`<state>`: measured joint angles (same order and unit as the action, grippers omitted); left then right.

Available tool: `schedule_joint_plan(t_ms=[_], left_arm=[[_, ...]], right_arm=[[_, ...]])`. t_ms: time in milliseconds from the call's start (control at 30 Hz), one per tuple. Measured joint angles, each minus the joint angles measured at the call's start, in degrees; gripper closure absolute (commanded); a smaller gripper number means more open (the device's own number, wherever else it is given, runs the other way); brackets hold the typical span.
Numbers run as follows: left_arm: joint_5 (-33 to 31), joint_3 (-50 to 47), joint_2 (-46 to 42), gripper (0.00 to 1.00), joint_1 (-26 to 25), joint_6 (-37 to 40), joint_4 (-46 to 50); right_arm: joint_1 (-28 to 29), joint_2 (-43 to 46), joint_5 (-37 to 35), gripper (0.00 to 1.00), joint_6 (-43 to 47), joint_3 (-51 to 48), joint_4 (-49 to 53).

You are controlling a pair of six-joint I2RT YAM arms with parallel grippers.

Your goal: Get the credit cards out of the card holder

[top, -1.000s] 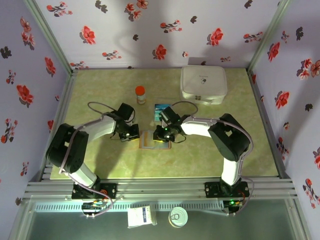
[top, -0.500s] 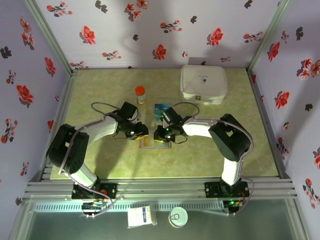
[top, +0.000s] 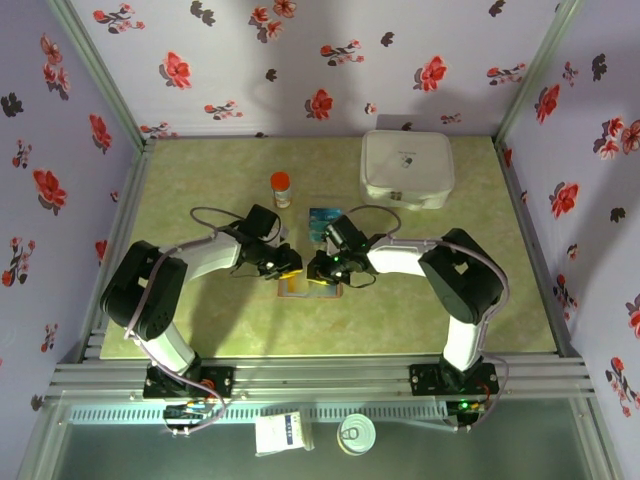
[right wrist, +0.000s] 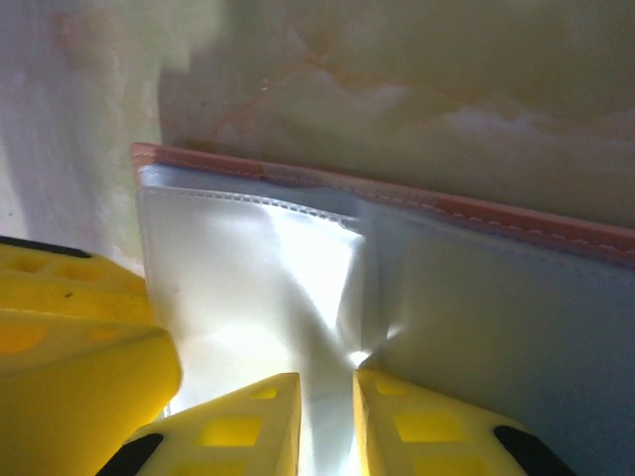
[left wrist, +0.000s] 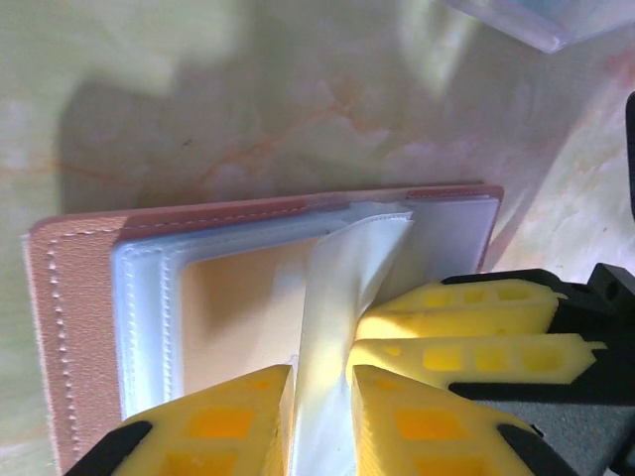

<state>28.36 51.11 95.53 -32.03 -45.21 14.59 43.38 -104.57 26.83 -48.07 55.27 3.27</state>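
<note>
1. Overhead, the flat brown bifold card holder (top: 300, 287) lies open on the pale green marbled table (top: 200, 320), about mid-table between the two arms. Both wrists overlap its far edge, so its pockets are hard to make out from above.
2. The left gripper (left wrist: 319, 379) has its yellow fingers part open around a raised flap of translucent white plastic sleeve (left wrist: 342, 288) that belongs to the card holder. The finger bases are cut off by the lower edge of the left wrist view.
3. The right gripper (right wrist: 327, 382) likewise has a fold of the glossy sleeve between its yellow fingers. Whether it is the same flap cannot be told, and glare washes out the plastic there.
4. In the left wrist view the right gripper's fingers (left wrist: 466, 317) enter from the right, just beside the flap.
5. A tan-yellow rectangular card (left wrist: 233, 312) shows through the sleeve window. Its right part is hidden behind the lifted flap, and no print is legible.
6. The card holder's outside is brown with a stitched border, and a blue-grey inner panel (right wrist: 516, 327) fills the right of the right wrist view.
7. A small teal rectangular card (top: 321, 217) lies on the table just beyond the grippers, too small for detail.
8. A blurred corner of a clear plastic tray (left wrist: 541, 20) is cut off by the top edge of the left wrist view.
</note>
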Motion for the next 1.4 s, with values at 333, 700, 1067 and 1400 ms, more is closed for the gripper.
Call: schedule_joint_plan(t_ms=[333, 700, 1067, 1400], left_arm=[[0.59, 5.40, 0.31, 0.65, -2.91, -0.81, 0.87], [0.72, 16.50, 11.98, 0.51, -8.90, -0.26, 3.43], [-0.22, 18.58, 15.13, 0.51, -10.01, 0.15, 5.18], [-4.63, 12.15, -0.61, 0.58, -4.17, 1.99, 6.73]], right_arm=[[-2.32, 14.91, -6.08, 0.73, 1.97, 0.00, 9.51], [-9.73, 28.96, -13.25, 0.72, 3.06, -4.57, 18.58], [-9.90, 29.97, -12.92, 0.72, 3.06, -4.85, 20.68], [-5.33, 20.76, -9.64, 0.73, 3.04, -0.59, 18.78]])
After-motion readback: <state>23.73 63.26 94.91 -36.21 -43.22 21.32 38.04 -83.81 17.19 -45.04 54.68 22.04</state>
